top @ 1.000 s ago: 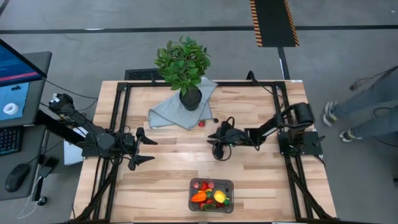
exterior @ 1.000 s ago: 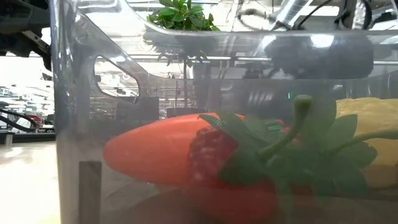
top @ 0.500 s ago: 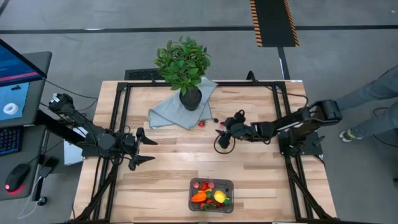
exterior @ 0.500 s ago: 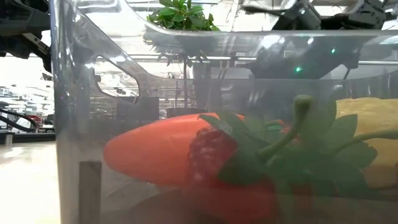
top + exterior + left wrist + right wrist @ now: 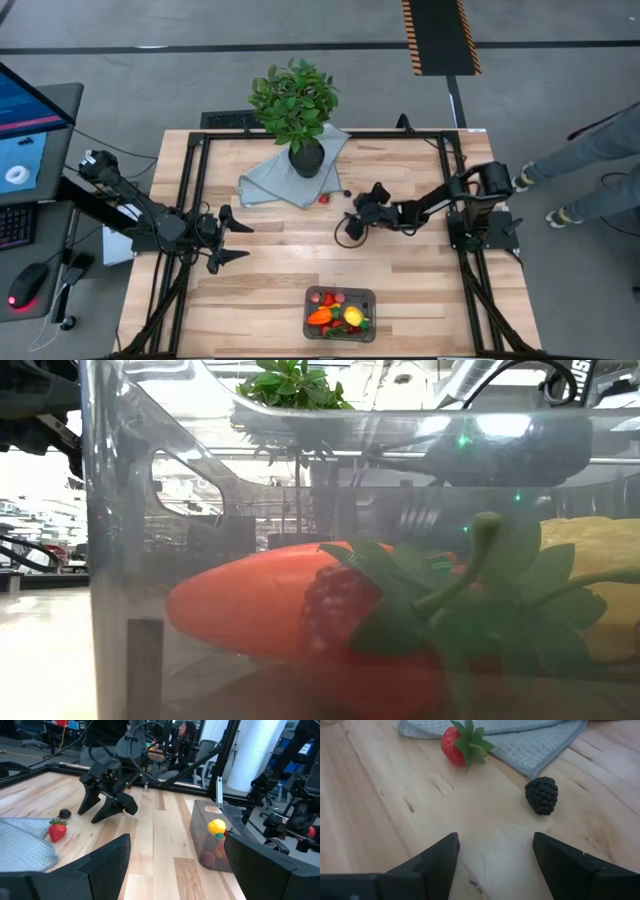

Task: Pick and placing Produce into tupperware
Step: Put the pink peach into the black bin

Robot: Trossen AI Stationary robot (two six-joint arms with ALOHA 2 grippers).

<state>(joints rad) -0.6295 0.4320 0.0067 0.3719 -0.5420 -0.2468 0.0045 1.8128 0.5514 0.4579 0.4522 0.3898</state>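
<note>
— Clear plastic, the tupperware (image 5: 340, 313) sits by the desk's (image 5: 270, 270) near edge, already holding an orange carrot (image 5: 320, 317), a yellow pepper (image 5: 352, 317) and red pieces.

— What is left outside it?

— A strawberry (image 5: 461, 744) and a dark berry (image 5: 542, 795), both beside the grey cloth's (image 5: 270, 180) edge near the desk's far side, under the potted plant (image 5: 295, 105).

— Hence the right arm's reach?

— Likely so. The right gripper (image 5: 350, 222) hangs close over the wood with its jaws spread wide and nothing between them, the berry just ahead, which suits a grasp to come.

— And the other arm?

— The left gripper (image 5: 232, 240) waits near the desk's left edge, jaws parted and empty, well clear of the tub.
</note>
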